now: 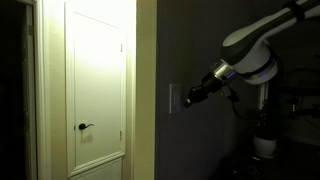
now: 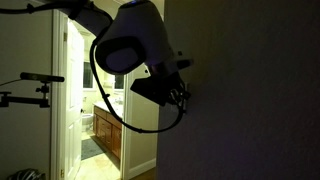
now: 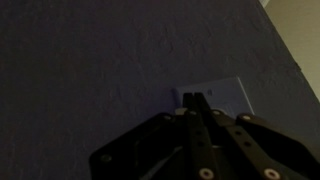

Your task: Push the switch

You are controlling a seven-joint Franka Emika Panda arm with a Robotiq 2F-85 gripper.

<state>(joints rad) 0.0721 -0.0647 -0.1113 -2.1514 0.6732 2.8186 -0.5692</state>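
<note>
The switch (image 1: 173, 98) is a small pale upright plate on the dark wall, right of the lit door. In the wrist view the switch (image 3: 225, 95) shows as a pale plate just beyond the fingertips. My gripper (image 1: 189, 98) is shut, its two fingers pressed together, and its tip points at the plate, touching or nearly touching it. In the wrist view the gripper (image 3: 192, 98) tips overlap the plate's left part. In an exterior view the gripper (image 2: 183, 92) meets the dark wall edge and the switch is hidden.
A white door (image 1: 95, 85) with a black handle (image 1: 84, 127) stands left of the wall corner. A doorway to a lit room with a wooden cabinet (image 2: 108, 135) shows in an exterior view. A tripod arm (image 2: 35, 77) stands at the far left.
</note>
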